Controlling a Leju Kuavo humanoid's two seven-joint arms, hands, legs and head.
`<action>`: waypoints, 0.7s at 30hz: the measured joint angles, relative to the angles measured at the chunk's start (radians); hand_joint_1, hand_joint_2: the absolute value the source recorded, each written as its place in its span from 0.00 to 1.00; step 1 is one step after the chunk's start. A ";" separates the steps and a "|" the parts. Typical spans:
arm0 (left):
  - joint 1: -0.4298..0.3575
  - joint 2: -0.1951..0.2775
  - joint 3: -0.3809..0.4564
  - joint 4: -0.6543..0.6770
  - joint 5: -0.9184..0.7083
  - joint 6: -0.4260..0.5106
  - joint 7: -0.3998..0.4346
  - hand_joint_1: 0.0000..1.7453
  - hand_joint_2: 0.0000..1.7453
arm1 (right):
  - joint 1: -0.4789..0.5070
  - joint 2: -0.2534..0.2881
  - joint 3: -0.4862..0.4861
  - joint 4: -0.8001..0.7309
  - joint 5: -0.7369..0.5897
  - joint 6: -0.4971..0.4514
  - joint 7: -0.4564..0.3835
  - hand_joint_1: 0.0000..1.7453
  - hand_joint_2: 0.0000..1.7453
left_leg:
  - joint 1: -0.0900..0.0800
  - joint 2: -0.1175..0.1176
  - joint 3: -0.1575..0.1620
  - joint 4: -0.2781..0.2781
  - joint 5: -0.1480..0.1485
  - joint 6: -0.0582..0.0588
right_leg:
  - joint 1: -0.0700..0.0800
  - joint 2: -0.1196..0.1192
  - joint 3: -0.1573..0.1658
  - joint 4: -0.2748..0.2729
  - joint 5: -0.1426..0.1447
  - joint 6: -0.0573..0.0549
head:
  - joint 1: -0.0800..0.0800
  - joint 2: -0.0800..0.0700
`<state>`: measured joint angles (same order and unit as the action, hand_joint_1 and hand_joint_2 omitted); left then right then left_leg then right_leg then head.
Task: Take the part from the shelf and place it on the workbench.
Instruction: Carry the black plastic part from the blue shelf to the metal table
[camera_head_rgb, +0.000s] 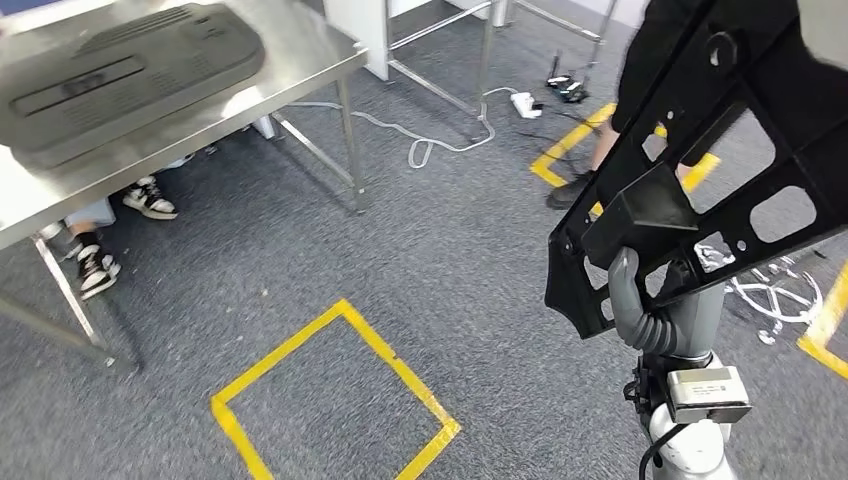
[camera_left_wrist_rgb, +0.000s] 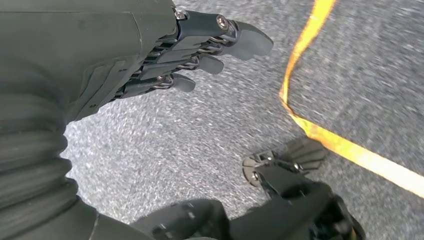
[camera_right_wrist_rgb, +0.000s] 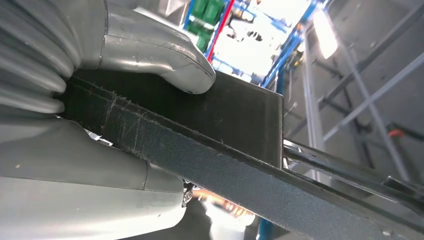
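R hand carrying the part, workbench ahead w/ another panel on it.

R hand (camera_right_wrist_rgb: 115, 125) is gripping the black part (camera_head_rgb: 720, 150) by a boxy lug, holding it up off the floor. L hand (camera_left_wrist_rgb: 200, 45) is hanging over carpet, fingers loosely apart, holding nothing. Yellow tape square (camera_head_rgb: 335, 400) is lying on the floor. Farther off, a grey panel (camera_head_rgb: 120, 75) is lying along the workbench (camera_head_rgb: 310, 50) near its front edge; a person's sneakers (camera_head_rgb: 120, 230) are showing beneath.

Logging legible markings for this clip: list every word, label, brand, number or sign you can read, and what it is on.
No text can be read.
The black part held by the right hand: no lettering visible.
The grey panel on the workbench: moulded shapes only.
The yellow floor tape: plain lines.
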<state>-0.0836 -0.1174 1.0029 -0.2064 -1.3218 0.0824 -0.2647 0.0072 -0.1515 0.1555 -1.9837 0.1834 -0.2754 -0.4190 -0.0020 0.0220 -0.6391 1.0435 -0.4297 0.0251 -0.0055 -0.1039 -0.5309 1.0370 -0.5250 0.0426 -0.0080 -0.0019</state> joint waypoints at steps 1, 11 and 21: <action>-0.001 0.000 0.000 0.000 0.000 0.000 0.000 0.00 1.00 | 0.002 0.000 -0.001 0.000 0.000 0.000 -0.001 1.00 1.00 | 0.005 -0.013 0.001 -0.003 0.004 0.006 | -0.002 0.035 -0.019 0.041 -0.021 0.000 | 0.003 0.000; 0.000 0.000 -0.001 0.000 0.000 -0.001 0.000 0.00 1.00 | 0.016 0.002 -0.004 0.001 -0.003 0.000 -0.002 1.00 1.00 | 0.008 -0.155 -0.015 -0.003 0.025 -0.008 | -0.020 0.162 -0.020 -0.006 0.024 0.025 | 0.011 0.000; 0.010 0.004 0.000 0.000 0.001 -0.002 -0.006 0.00 1.00 | 0.039 0.011 -0.004 0.002 -0.007 0.000 -0.008 1.00 1.00 | 0.008 -0.024 -0.144 0.282 -0.112 -0.044 | -0.016 0.043 -0.012 -0.017 0.037 -0.031 | -0.004 0.000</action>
<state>-0.0740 -0.1131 1.0029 -0.2060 -1.3210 0.0805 -0.2711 0.0466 -0.1408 0.1520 -1.9818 0.1763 -0.2754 -0.4273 0.0060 -0.0021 -0.7836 1.3259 -0.5412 -0.0192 -0.0210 -0.0607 -0.5432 1.0199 -0.4881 0.0120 -0.0119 -0.0019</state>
